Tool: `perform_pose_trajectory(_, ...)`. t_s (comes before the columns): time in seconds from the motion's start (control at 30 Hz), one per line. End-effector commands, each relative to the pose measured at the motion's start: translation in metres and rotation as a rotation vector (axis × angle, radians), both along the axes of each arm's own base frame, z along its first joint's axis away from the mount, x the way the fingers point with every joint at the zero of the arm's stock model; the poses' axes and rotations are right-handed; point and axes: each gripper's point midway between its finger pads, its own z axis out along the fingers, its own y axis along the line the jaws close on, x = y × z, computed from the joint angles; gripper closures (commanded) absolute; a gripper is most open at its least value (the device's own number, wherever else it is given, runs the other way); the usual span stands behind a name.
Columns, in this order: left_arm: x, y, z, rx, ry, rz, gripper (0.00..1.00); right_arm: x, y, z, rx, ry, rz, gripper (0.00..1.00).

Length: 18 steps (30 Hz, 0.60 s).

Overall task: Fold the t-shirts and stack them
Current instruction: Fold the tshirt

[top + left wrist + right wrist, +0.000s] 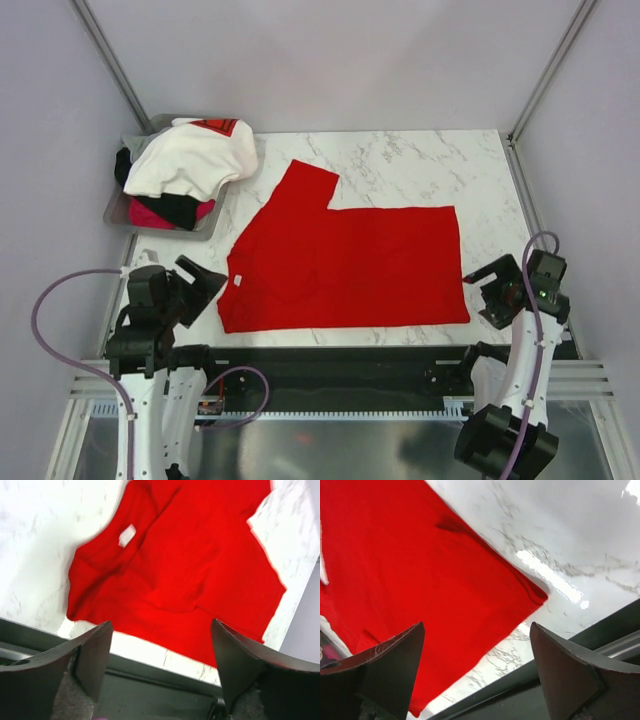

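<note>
The plain red t-shirt (345, 265) lies flat on the marble table, folded lengthwise, collar end to the left and one sleeve pointing to the back. It also shows in the left wrist view (175, 565) and the right wrist view (415, 580). The white t-shirt with a red mark (195, 155) lies on top of the black t-shirt (175, 208) and the pink t-shirt (150, 215) in the tray. My left gripper (205, 283) is open and empty by the red shirt's near left corner. My right gripper (490, 290) is open and empty by its near right corner.
The grey metal tray (118, 205) sits at the back left of the table. A dark rail (330, 360) runs along the table's near edge. Bare marble (420, 165) lies behind the red shirt.
</note>
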Motion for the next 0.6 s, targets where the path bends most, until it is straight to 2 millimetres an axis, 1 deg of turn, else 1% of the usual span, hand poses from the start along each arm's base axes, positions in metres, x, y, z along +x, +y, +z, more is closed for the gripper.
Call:
perform_pose_trajectory(0.0, 0.019, 0.019, 0.05, 0.11, -0.138, 0.039, 0.1, 0.025, -0.033, 0.066, -0.186, -0.115, 0.014, 0.06)
perform_pose_trajectory(0.03, 0.026, 0.019, 0.065, 0.119, -0.18, 0.029, 0.1, 0.031, -0.034, 0.071, -0.184, -0.119, 0.024, 0.06)
perform_pose_trajectory(0.07, 0.047, 0.014, 0.075, 0.111, -0.219, -0.007, 0.1, 0.039, -0.033, 0.079, -0.175, -0.153, 0.041, 0.06)
perform_pose_trajectory(0.1, 0.058, 0.012, 0.079, 0.119, -0.23, -0.042, 0.16, 0.047, -0.033, 0.088, -0.169, -0.185, 0.053, 0.05)
perform_pose_trajectory(0.17, 0.088, 0.008, 0.088, 0.11, -0.253, -0.081, 0.22, 0.061, -0.028, 0.093, -0.124, -0.231, 0.073, 0.09)
perform_pose_trajectory(0.2, 0.11, 0.004, 0.069, 0.106, -0.17, -0.124, 0.25, 0.072, -0.026, 0.1, -0.116, -0.289, 0.089, 0.1)
perform_pose_trajectory(0.23, 0.125, 0.004, 0.074, 0.116, -0.172, -0.136, 0.25, 0.077, -0.022, 0.103, -0.118, -0.318, 0.104, 0.11)
perform_pose_trajectory(0.27, 0.139, 0.002, 0.072, 0.127, -0.162, -0.15, 0.25, 0.087, -0.023, 0.109, -0.137, -0.356, 0.109, 0.1)
perform_pose_trajectory(0.3, 0.168, -0.002, 0.055, 0.156, -0.115, -0.192, 0.26, 0.091, -0.026, 0.112, -0.174, -0.362, 0.109, 0.09)
perform_pose_trajectory(0.33, 0.187, -0.013, 0.074, 0.19, -0.155, -0.231, 0.26, 0.099, -0.016, 0.109, -0.18, -0.354, 0.164, 0.07)
perform_pose_trajectory(0.37, 0.206, -0.013, 0.072, 0.249, -0.14, -0.223, 0.27, 0.105, -0.014, 0.107, -0.209, -0.348, 0.197, 0.07)
perform_pose_trajectory(0.4, 0.221, -0.028, 0.072, 0.3, -0.142, -0.289, 0.28, 0.111, -0.012, 0.111, -0.227, -0.346, 0.223, 0.07)
perform_pose_trajectory(0.43, 0.257, -0.039, 0.071, 0.325, -0.126, -0.324, 0.28, 0.119, -0.004, 0.101, -0.229, -0.306, 0.265, 0.07)
perform_pose_trajectory(0.47, 0.276, -0.038, 0.067, 0.375, -0.113, -0.314, 0.28, 0.124, -0.002, 0.103, -0.242, -0.304, 0.293, 0.07)
perform_pose_trajectory(0.5, 0.293, -0.044, 0.066, 0.397, -0.113, -0.345, 0.29, 0.128, 0.001, 0.099, -0.241, -0.293, 0.306, 0.06)
perform_pose_trajectory(0.53, 0.329, -0.05, 0.053, 0.406, -0.087, -0.362, 0.29, 0.131, 0.006, 0.093, -0.234, -0.273, 0.326, 0.07)
perform_pose_trajectory(0.57, 0.346, -0.054, 0.05, 0.412, -0.088, -0.38, 0.29, 0.136, 0.008, 0.093, -0.235, -0.285, 0.337, 0.07)
